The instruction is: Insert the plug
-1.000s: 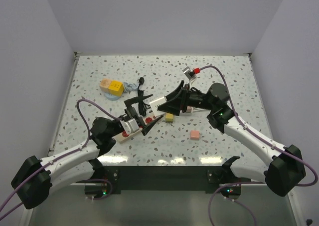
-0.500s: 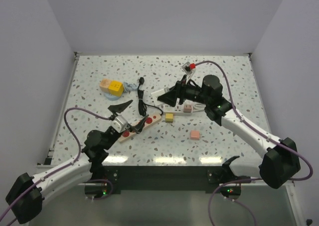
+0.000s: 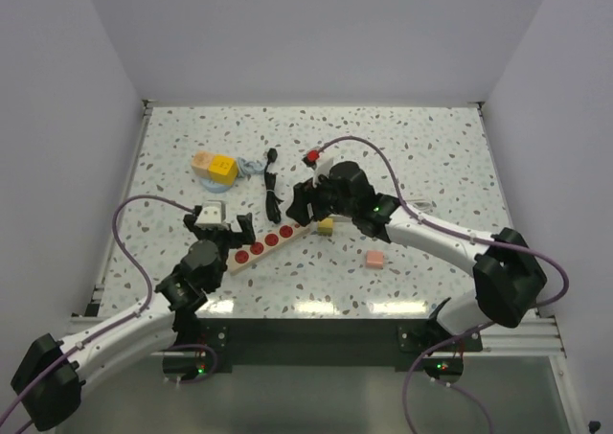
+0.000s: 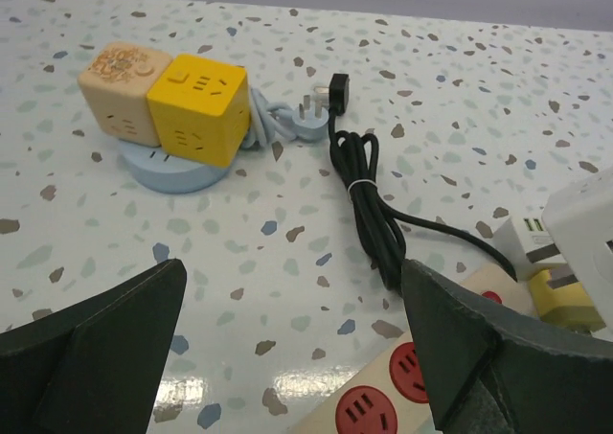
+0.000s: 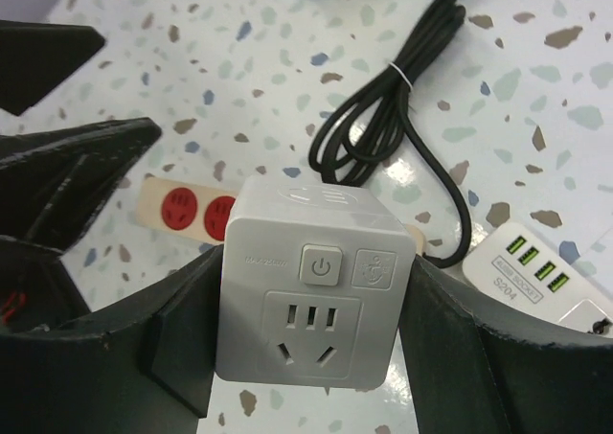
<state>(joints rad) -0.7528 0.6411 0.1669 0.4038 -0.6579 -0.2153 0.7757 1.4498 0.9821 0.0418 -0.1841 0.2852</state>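
Note:
My right gripper [image 5: 316, 300] is shut on a white cube plug adapter [image 5: 316, 281] with a power button and a socket on its face. It holds the cube just above the right end of a beige power strip [image 5: 192, 209] with red sockets. The strip lies diagonally on the table [image 3: 271, 239], with the right gripper [image 3: 305, 204] over its far end. My left gripper [image 3: 218, 231] is open and empty by the strip's near left end. In the left wrist view its fingers [image 4: 292, 271] straddle bare table, with the strip [image 4: 383, 405] at lower right.
A black coiled cord [image 3: 273, 190] with its plug [image 4: 337, 84] lies behind the strip. Yellow and beige cube sockets [image 3: 215, 168] sit on a blue base at the back left. A small yellow block [image 3: 326, 226], a pink block [image 3: 374, 260] and a white USB charger [image 5: 532, 271] lie nearby.
My right gripper has moved left and down with the white cube, over the strip's right end. My left gripper has drawn back off the strip and now sits open beside its left end.

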